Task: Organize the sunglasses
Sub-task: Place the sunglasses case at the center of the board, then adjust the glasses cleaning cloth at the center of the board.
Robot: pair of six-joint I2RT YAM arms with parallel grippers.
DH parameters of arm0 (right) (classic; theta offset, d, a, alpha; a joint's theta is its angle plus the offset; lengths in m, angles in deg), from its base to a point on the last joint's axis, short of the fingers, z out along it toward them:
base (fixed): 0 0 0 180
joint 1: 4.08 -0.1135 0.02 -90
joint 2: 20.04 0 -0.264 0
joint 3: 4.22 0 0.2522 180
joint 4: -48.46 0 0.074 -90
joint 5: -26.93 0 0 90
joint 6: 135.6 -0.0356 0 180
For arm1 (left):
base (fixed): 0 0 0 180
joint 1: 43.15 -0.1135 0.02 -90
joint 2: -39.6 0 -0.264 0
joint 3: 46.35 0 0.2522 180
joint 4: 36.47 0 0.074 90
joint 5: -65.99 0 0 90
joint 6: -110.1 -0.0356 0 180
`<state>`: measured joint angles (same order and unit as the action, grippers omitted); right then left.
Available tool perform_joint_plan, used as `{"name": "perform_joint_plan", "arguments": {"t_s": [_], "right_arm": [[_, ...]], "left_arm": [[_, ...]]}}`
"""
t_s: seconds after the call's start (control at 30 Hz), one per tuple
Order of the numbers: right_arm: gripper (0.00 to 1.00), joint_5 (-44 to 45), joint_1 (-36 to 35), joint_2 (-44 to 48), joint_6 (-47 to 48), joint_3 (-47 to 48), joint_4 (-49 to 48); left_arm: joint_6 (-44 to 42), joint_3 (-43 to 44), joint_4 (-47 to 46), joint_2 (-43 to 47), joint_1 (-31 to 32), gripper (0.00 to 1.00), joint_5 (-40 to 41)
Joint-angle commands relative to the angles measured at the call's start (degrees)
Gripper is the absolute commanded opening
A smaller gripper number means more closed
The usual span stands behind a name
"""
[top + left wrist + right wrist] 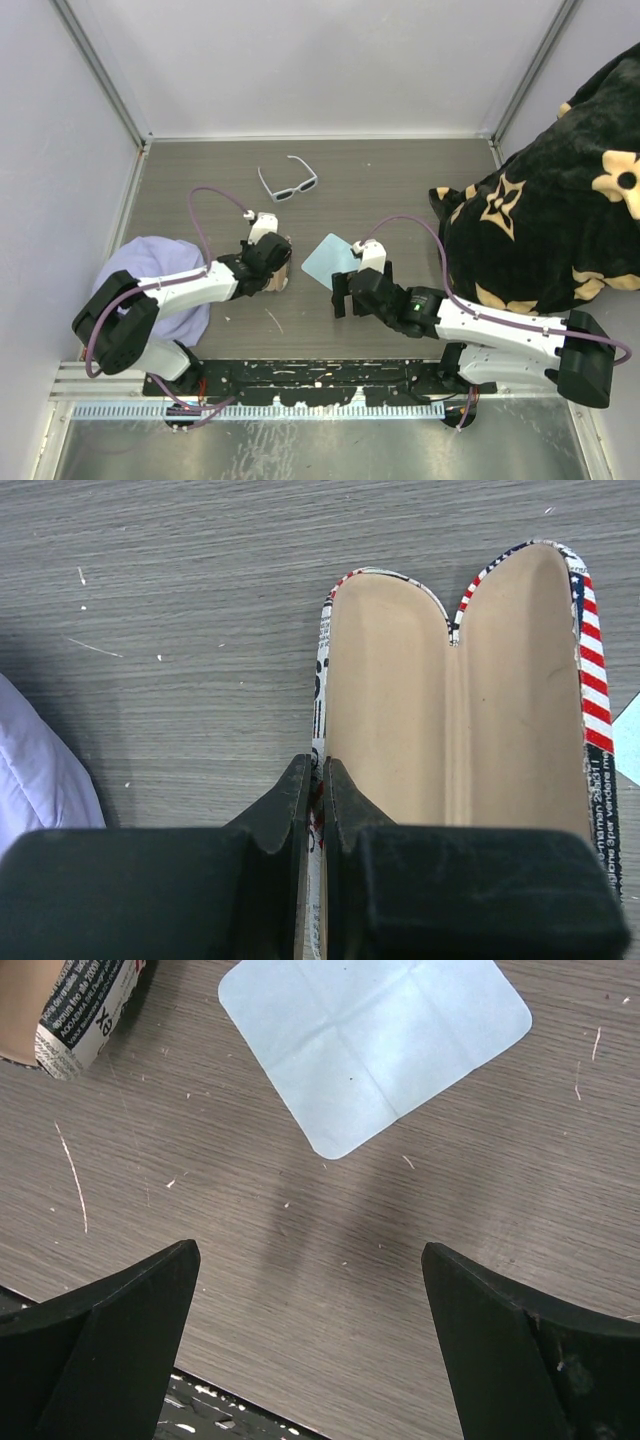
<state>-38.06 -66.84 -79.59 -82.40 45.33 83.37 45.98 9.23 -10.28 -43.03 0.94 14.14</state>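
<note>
Enclosure: pale, plain walls (320, 60) close off the far side and both flanks, joined at the far corners by slanting metal uprights. Counter (400, 190): dark grey wood-grain surface, dull in finish, bounded at the near edge by a black mounting plate (320, 375) and a ribbed metal rail (300, 410). Right side: a bulky black plush blanket (540, 230) with tan flower motifs lies heaped against the wall and overlaps the counter's edge. Left side: a lilac fabric bundle (150, 265) sits in the near corner, partly under the left arm. Left gripper (315, 780): fingers drawn together and clamped on the left rim of the flag-patterned case (450, 730), which lies open on the counter with its tan lining upward (stripes and printed lettering show along its outer edges). Right gripper (310, 1252): fingers spread wide apart, holding nothing, poised over bare counter just short of the light blue cloth (375, 1045). That cloth lies flat, creased into quarters, just beside the case on its right. Sunglasses (288, 184): white frame, dark lenses, temple arms unfolded, resting on the counter toward the far wall, slightly left of centre, well apart from both grippers, the case and the cloth. Surface condition: fine pale scratches and scattered white specks (70, 1175) are visible in both wrist views.
</note>
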Motion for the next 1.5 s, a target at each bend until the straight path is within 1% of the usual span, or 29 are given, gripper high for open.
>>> {"name": "perform_joint_plan", "arguments": {"t_s": [0.0, 0.13, 0.33, 0.5, 0.57, 0.63, 0.7, 0.83, 0.9, 0.97, 1.07, 1.13, 1.23, 1.3, 1.33, 1.47], "right_arm": [[1.00, 3.2, 0.1, -0.1, -2.0, 3.1, 0.1], [1.00, 3.6, 0.1, -0.1, -3.1, 3.5, 0.7], [1.00, 3.9, 0.2, -0.1, -4.0, 4.6, 2.2], [1.00, 6.7, 0.2, 0.1, -6.6, 7.1, 4.8], [1.00, 7.2, 0.2, 0.0, -6.5, 8.0, 6.1], [1.00, 7.2, 0.5, 0.0, -6.5, 9.0, 7.5], [1.00, 6.8, 1.9, -0.1, -6.4, 9.7, 8.8], [1.00, 0.8, 8.2, -2.7, -2.2, 12.7, 11.4], [0.99, -3.6, 12.2, -5.3, 1.5, 15.1, 12.7], [0.99, -7.6, 15.4, -7.9, 5.8, 17.1, 13.0], [0.97, -8.7, 18.7, -12.0, 10.7, 19.4, 12.1], [0.93, -9.8, 21.9, -15.0, 12.0, 20.5, 11.2], [0.91, -11.9, 25.3, -19.0, 12.6, 22.3, 9.3], [0.88, -11.9, 26.7, -21.3, 13.1, 23.3, 7.7], [0.87, -13.8, 27.4, -22.6, 13.3, 23.9, 7.3], [0.82, -15.3, 30.4, -29.5, 14.7, 27.1, 6.1]], "left_arm": [[-0.3, -0.5, -4.1, 0.7, 0.1, 0.09, 2.7], [-0.1, -1.3, -4.1, 1.1, 0.2, 0.17, 2.4], [0.6, -2.2, -3.6, 1.9, 0.1, 0.21, 1.8], [1.0, -1.7, -0.4, 5.1, 0.2, 0.29, 1.4], [1.4, -1.3, 1.5, 7.3, 0.1, 0.36, 0.4], [2.0, -0.9, 3.6, 9.3, 0.2, 0.45, -0.7], [2.5, -0.5, 5.8, 13.4, 0.2, 0.53, -1.7], [2.9, 1.7, 11.2, 19.0, 0.0, 0.65, -4.0], [3.0, 3.2, 14.6, 21.3, -0.5, 0.71, -7.2], [2.6, 4.5, 17.6, 23.3, -1.2, 0.73, -11.7], [3.4, 4.8, 20.4, 26.3, -1.2, 0.74, -16.2], [4.5, 3.9, 21.5, 28.8, -1.3, 0.75, -16.9], [6.9, 2.2, 22.3, 30.6, -1.6, 0.76, -15.9], [7.6, 1.6, 22.7, 30.3, -2.4, 0.76, -16.7], [7.8, 1.5, 22.9, 29.8, -2.6, 0.75, -17.3], [7.9, 1.3, 23.0, 28.6, -2.7, 0.74, -19.2]]}}
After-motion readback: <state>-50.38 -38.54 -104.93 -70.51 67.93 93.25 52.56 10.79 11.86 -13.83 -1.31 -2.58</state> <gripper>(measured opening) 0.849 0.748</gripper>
